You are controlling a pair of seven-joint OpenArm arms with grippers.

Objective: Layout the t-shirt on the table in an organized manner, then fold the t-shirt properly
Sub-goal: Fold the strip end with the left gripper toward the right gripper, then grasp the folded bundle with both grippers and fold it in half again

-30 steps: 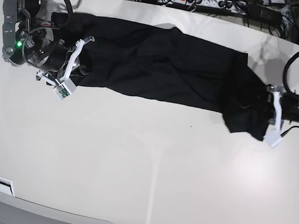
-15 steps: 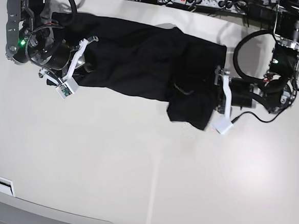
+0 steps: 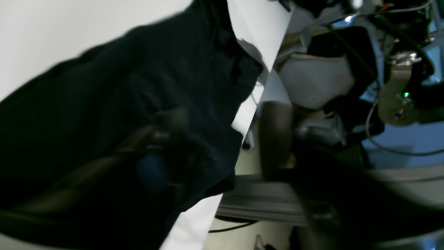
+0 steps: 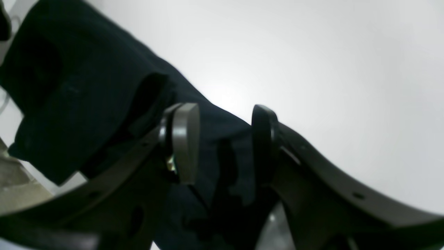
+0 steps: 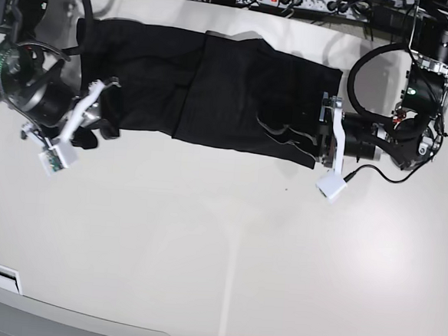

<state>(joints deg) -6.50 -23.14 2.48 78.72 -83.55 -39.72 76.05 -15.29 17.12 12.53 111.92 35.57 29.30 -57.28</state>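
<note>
The t-shirt [image 5: 214, 90] is black, soft and floppy. It lies in a long strip near the far side of the table [image 5: 219, 244], with one part folded over the middle. It looks light, so it should lift with little pull. But it will sag, bunch up and slide on the shiny top if it is dragged. It will not break. The best places to take hold look like the edges and corners at each end, where the cloth is thin enough to pinch. Grabbing the thick, wrinkled part near the middle would likely pick up too many layers at once.

The right gripper [image 4: 222, 139] sits at one end of the shirt. Its two fingers stand apart, with black cloth lying under the gap, and they are not squeezing it. In the view from above it is just past the shirt's edge.

The left gripper [image 5: 329, 145] is at the other end, right beside the rumpled edge. Its close-up view is dark and blurry, but its fingers are apart, not pinching cloth.
</note>
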